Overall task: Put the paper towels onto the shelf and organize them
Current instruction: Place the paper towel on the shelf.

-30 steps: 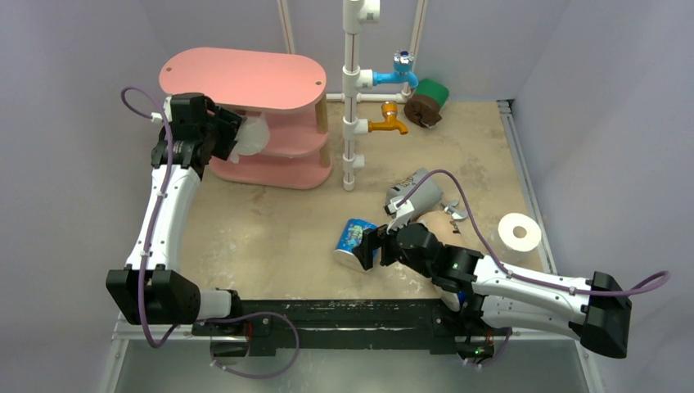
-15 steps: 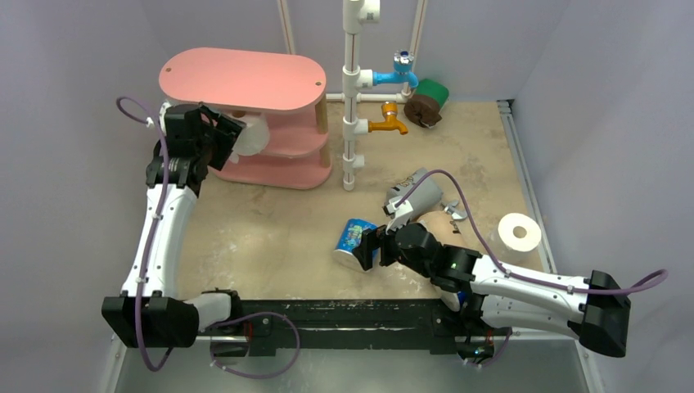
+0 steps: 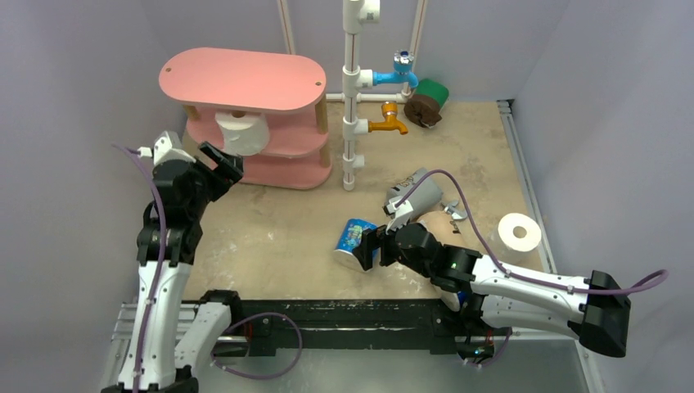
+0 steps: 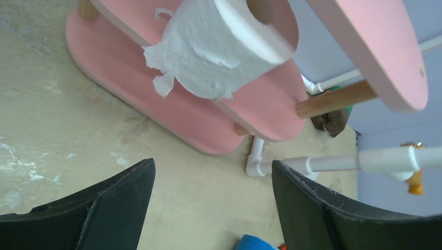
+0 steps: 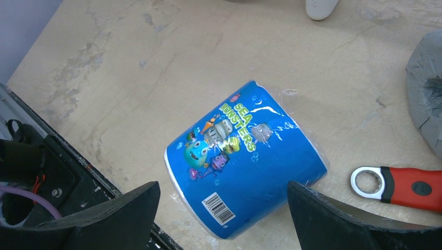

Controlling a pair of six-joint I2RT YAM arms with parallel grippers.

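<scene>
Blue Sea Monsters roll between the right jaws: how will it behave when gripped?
The blue roll lies on its side, so a nudge would probably roll it. Its glossy, wrinkled film looks slippery, and soft paper likely squashes if the right gripper closes hard.
</scene>
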